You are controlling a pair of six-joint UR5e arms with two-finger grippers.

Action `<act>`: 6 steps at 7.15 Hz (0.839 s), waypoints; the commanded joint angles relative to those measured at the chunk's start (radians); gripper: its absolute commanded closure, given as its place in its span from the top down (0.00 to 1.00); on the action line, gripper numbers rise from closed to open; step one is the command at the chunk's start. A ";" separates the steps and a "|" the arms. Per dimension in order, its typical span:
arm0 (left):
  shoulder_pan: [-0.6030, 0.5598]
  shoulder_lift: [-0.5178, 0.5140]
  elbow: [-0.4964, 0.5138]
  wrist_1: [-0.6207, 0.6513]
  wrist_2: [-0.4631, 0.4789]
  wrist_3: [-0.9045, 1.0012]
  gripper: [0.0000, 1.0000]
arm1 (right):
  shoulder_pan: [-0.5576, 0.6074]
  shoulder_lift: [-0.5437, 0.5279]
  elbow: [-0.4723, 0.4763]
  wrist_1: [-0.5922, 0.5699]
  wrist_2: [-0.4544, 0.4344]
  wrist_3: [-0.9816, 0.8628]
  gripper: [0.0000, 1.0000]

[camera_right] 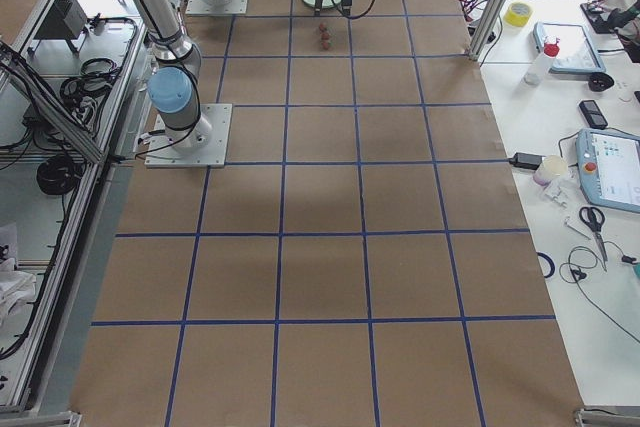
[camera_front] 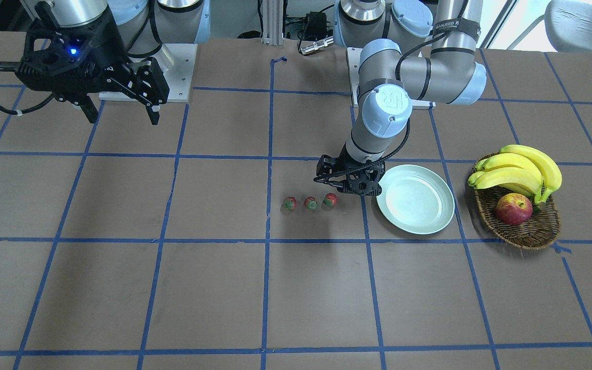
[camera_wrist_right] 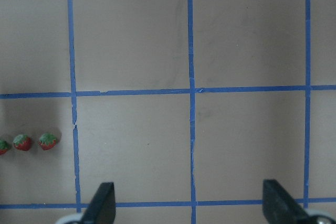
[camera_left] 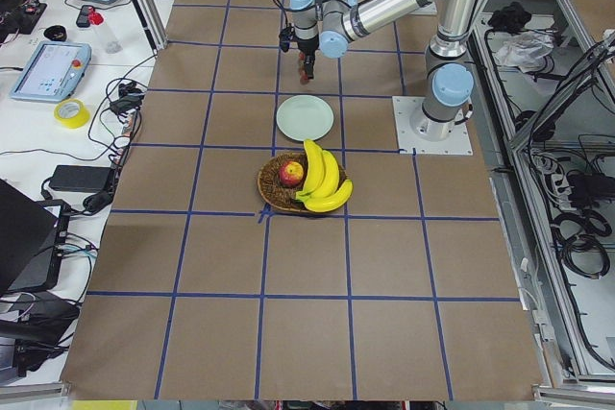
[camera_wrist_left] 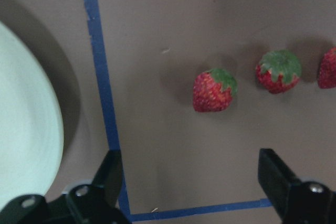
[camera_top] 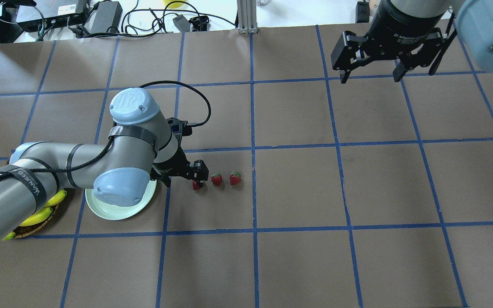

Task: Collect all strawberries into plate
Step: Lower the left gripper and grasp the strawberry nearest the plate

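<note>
Fruit is being handled that is judged light, soft and easily bruised. Three tiny red strawberries with green leafy caps (camera_front: 310,203) are lying in a short row on the brown paper-covered table (camera_front: 224,288), just beside one another but apart. They are near the round pale mint-white plate (camera_front: 415,208), which is lying bare, and a blue tape line is running between plate and row.

The left gripper (camera_wrist_left: 189,161) is being held low over the plate end of the row, its jaws spread wide with nothing between them. In the wrist view the nearest berry (camera_wrist_left: 212,90) is being seen just ahead of the fingertips, lying on its side with the cap turned away from the plate. The right gripper (camera_front: 122,114) is being held high and well apart, likewise spread and empty.

A tapered berry is being expected to roll or squirt out under a hard pinch, so the hold is best being taken across the widest part, just under the cap, with a gentle closing — the seeded skin is being judged to give grip enough.
</note>
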 commanded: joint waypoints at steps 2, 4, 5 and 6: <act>-0.020 -0.070 -0.001 0.098 -0.003 0.037 0.92 | 0.001 0.000 0.007 -0.015 0.004 -0.002 1.00; -0.021 -0.085 -0.002 0.098 -0.002 0.098 0.90 | 0.001 -0.002 0.007 -0.013 0.004 -0.004 1.00; -0.021 -0.088 -0.002 0.097 -0.003 0.103 0.64 | 0.001 -0.002 0.007 -0.013 0.004 -0.004 1.00; -0.021 -0.102 -0.001 0.098 -0.003 0.103 0.42 | 0.001 -0.002 0.007 -0.013 0.004 -0.004 1.00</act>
